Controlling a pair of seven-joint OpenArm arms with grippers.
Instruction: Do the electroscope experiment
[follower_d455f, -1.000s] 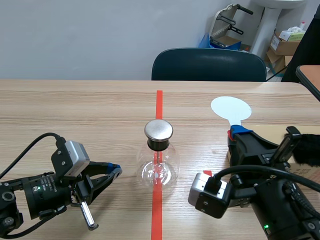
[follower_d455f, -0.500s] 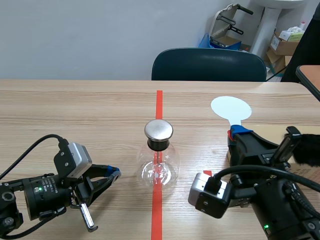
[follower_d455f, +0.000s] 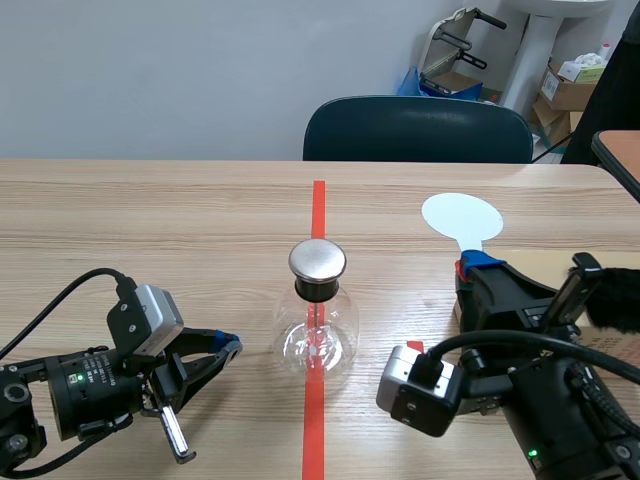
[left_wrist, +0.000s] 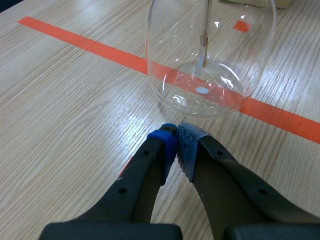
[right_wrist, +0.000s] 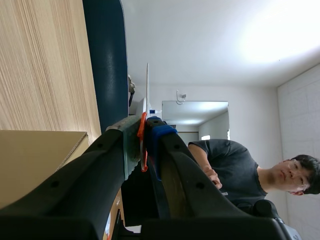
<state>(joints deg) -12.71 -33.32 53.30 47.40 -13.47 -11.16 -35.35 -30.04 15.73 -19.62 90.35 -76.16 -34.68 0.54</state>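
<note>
The electroscope, a clear glass flask (follower_d455f: 317, 340) with a round metal cap (follower_d455f: 317, 260), stands on the red tape line at the table's middle. My left gripper (follower_d455f: 232, 346) lies low on the table just left of it, shut on nothing. In the left wrist view its blue pads (left_wrist: 176, 131) meet a little short of the flask's base (left_wrist: 210, 85). My right gripper (follower_d455f: 470, 263) is shut on the red handle of a white round paddle (follower_d455f: 461, 216), right of the flask. The right wrist view shows the paddle (right_wrist: 147, 85) edge-on between the fingers (right_wrist: 146, 125).
A dark blue chair (follower_d455f: 418, 130) stands behind the table's far edge. A brown cardboard box and a black furry piece (follower_d455f: 615, 300) lie at the right, by the right arm. A person (right_wrist: 225, 170) shows in the right wrist view.
The left gripper's fingers have stayed shut and the arm has settled slightly lower. The right arm, paddle and flask have not moved.
</note>
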